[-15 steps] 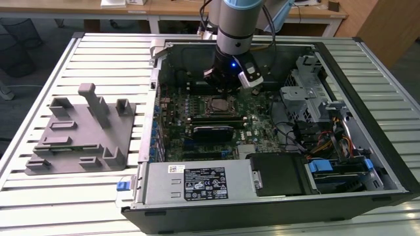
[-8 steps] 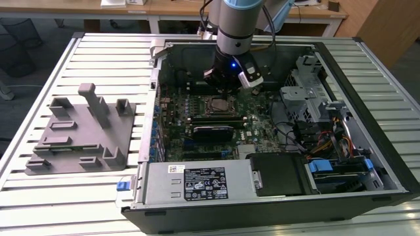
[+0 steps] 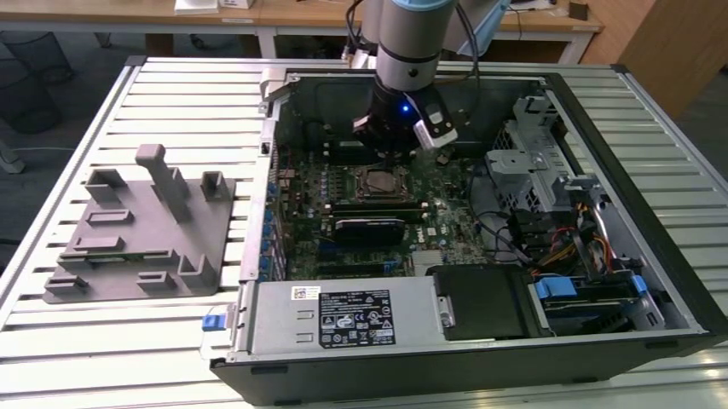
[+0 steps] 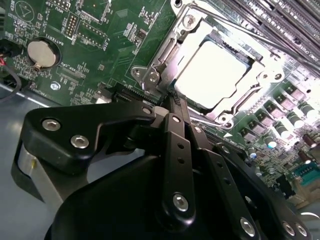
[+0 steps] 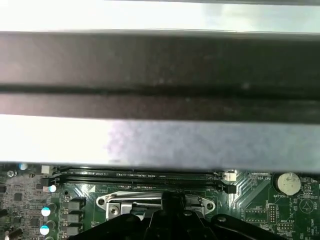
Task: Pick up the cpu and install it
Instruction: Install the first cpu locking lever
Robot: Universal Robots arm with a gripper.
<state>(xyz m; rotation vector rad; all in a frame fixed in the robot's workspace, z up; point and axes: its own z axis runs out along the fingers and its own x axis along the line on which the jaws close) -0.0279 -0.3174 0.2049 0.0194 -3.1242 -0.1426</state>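
**CPU seated in socket, hand closed at the socket's edge**

In the second wrist view the hand (image 4: 172, 100) has its black fingers (image 4: 176, 131) drawn together to a narrow point with nothing between them, the tips meeting just at the corner of the socket frame (image 4: 152, 76). The cpu (image 4: 212, 74), its pale silver top glaring under the light, lies flat inside that metal frame, in the upper middle of the picture and just beyond the fingertips. Whether the tips touch the frame cannot be told.

In the first wrist view the hand (image 5: 172, 207) sits at the bottom centre, over the silver socket frame (image 5: 125, 202), with memory slots (image 5: 140, 175) running across just above it and a coin battery (image 5: 288, 183) at the lower right.

In the exterior view the hand (image 3: 393, 145) hangs from the arm (image 3: 407, 43) in the upper middle of the frame, inside the open computer case (image 3: 637, 213), right above the socket on the green motherboard (image 3: 444, 213). The power supply (image 3: 341, 317) fills the case's lower part. At the left of the frame a grey plastic tray with upright pegs (image 3: 148, 230) rests on the slatted tabletop (image 3: 136, 358), well apart from the hand.
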